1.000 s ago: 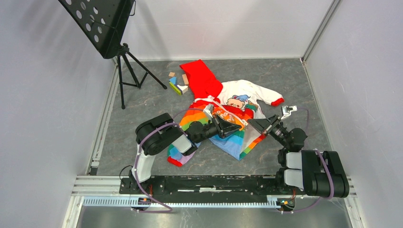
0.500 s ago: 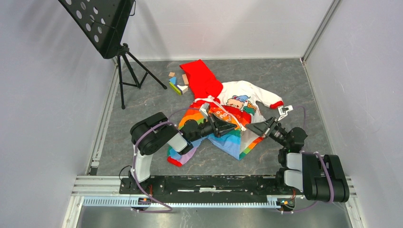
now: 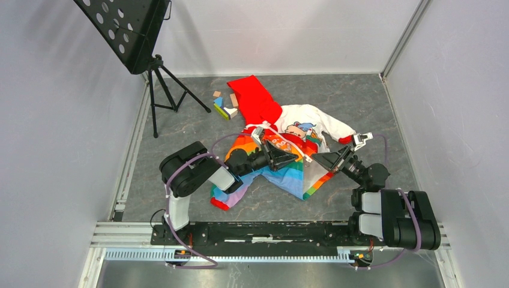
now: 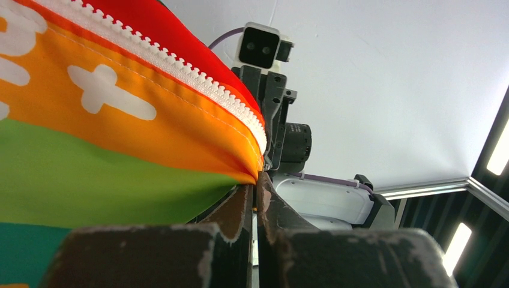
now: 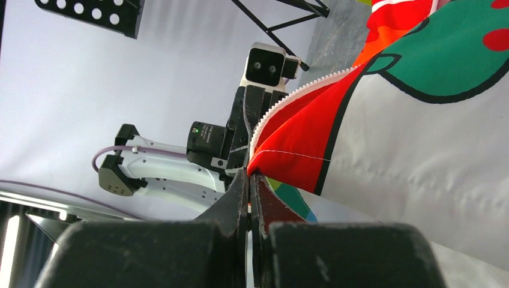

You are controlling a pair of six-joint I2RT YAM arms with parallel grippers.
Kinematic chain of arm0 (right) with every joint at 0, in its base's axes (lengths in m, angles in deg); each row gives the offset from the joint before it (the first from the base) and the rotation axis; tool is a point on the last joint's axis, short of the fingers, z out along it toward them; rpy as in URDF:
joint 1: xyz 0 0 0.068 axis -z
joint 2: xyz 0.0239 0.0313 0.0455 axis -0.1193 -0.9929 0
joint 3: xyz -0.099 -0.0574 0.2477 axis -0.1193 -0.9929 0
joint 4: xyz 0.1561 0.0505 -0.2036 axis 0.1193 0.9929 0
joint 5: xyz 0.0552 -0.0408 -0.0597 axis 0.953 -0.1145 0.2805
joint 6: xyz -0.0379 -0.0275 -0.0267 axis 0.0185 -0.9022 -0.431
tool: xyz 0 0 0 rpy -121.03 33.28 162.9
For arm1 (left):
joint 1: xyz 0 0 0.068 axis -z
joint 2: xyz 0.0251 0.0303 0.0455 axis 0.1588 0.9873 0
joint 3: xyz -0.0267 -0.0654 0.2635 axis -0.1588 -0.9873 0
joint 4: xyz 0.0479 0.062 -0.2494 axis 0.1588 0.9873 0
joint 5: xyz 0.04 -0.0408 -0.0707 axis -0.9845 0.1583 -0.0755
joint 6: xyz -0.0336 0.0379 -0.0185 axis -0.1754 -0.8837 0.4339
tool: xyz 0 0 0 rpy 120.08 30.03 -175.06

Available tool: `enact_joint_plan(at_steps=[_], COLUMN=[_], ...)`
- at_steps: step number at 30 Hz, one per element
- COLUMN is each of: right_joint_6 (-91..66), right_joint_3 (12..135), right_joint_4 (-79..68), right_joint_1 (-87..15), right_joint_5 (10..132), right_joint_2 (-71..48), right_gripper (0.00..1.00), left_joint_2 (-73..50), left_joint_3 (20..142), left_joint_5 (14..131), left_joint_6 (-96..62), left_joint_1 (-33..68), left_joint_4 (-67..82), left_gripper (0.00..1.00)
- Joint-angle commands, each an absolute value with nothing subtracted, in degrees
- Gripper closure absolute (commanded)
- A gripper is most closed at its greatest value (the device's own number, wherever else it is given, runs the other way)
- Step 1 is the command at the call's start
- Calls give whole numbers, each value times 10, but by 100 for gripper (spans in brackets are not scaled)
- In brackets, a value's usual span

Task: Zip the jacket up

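Both arms: black joint housings w/ white link shells, bolted on black base rail [image 3: 270, 231]. Left arm [image 3: 191, 174] & right arm [image 3: 396, 219] each have a thin lilac cable [image 3: 172, 201] looping up from rail. Wrist cam [image 4: 259, 45] white, 2 lenses. Left gripper [image 4: 254, 192] fingers [image 4: 233, 215] dark brown, scuffed, edges chipped pale.

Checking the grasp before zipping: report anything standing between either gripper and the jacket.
Nothing visible does. The left gripper and right gripper are each shut directly on the jacket fabric beside its white zipper teeth. The toy blocks lie apart, beside the hood.
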State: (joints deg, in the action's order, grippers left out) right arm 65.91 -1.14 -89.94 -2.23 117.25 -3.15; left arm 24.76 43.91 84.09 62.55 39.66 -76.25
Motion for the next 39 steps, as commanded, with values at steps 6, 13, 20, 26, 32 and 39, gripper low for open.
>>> enact_joint_plan(at_steps=[6,13,20,26,32,39], right_joint_6=[721,719,721,725,728,736], right_joint_3=[-73,-78,-82,-82,-87,-85], right_joint_4=[-1114,-1118,-1123,-1133,-1142,-1152], right_joint_1=[-21,-23,-23,-25,-26,-26], right_joint_5=[1140,1134,1134,1137,1136,1132], right_joint_2=[-64,-68,-65,-68,-70,-68], right_gripper=[100,100,100,100,100,100], left_joint_2=[233,243,245,250,251,253], left_joint_3=[457,467,459,457,452,442], left_joint_5=[857,858,845,839,832,825], left_joint_6=[622,630,633,640,644,648], left_joint_1=[401,411,410,409,405,402], left_joint_4=[-796,-796,-796,-796,-796,-796], left_gripper=[98,98,98,98,98,98])
